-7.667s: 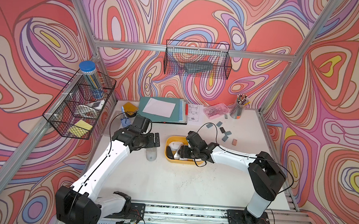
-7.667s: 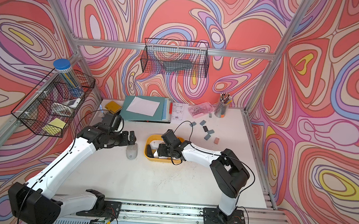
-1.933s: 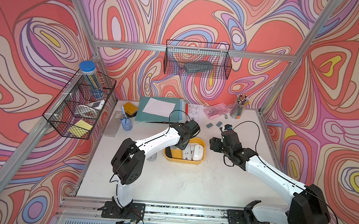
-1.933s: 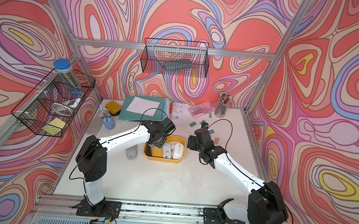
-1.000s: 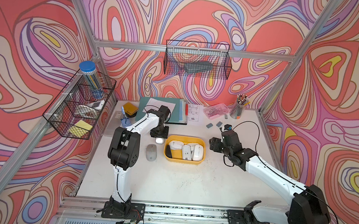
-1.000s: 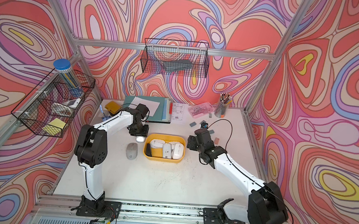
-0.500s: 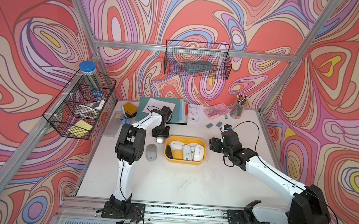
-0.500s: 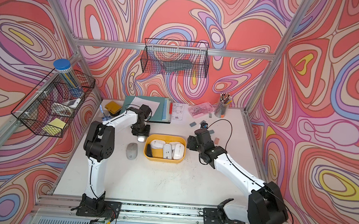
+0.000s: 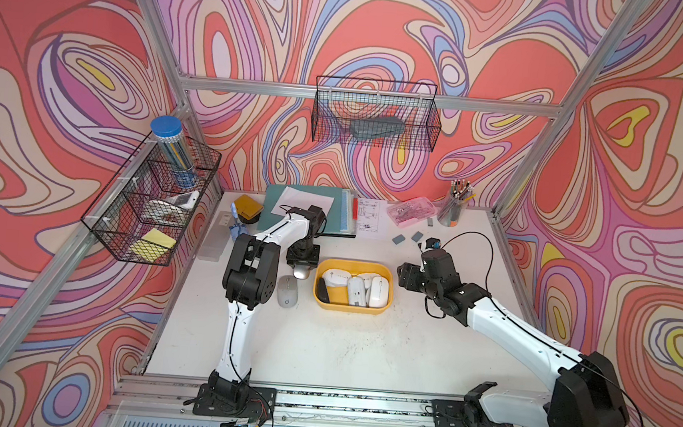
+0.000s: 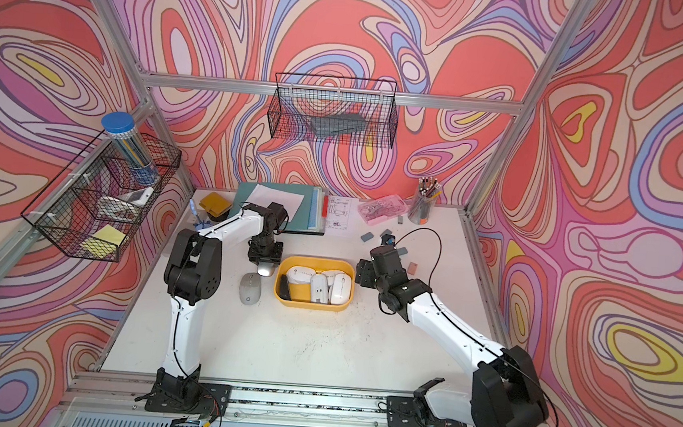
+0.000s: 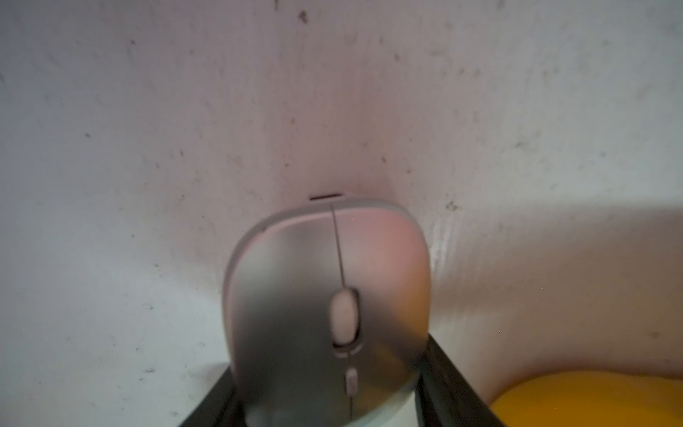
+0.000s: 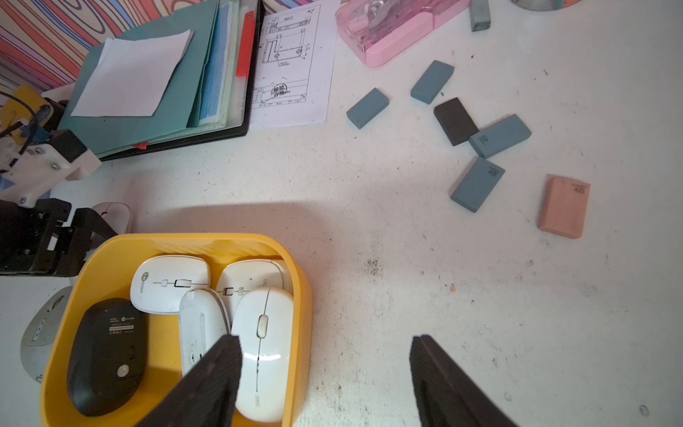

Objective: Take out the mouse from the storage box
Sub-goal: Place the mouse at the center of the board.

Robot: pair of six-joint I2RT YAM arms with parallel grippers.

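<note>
We take this for a robotics lab cell dressed up as an office. Bare aluminium framing (image 9: 374, 97) carries printed swirl wall panels (image 9: 388, 26) on three sides. At six o'clock a left arm (image 9: 234, 331) and a right arm (image 9: 509, 332) are bolted to a metal rail (image 9: 358, 403) along the desk (image 9: 341, 356) edge.

The office part lies toward twelve o'clock: folders (image 9: 310, 216), a technical drawing (image 9: 368, 221), a pencil cup (image 9: 452, 208) and erasers (image 9: 398, 239). One wire basket (image 9: 153, 204) hangs at ten o'clock, another wire basket (image 9: 376, 119) at twelve. Mid-desk a yellow storage box (image 9: 351, 307) holds computer mice (image 9: 379, 291).
</note>
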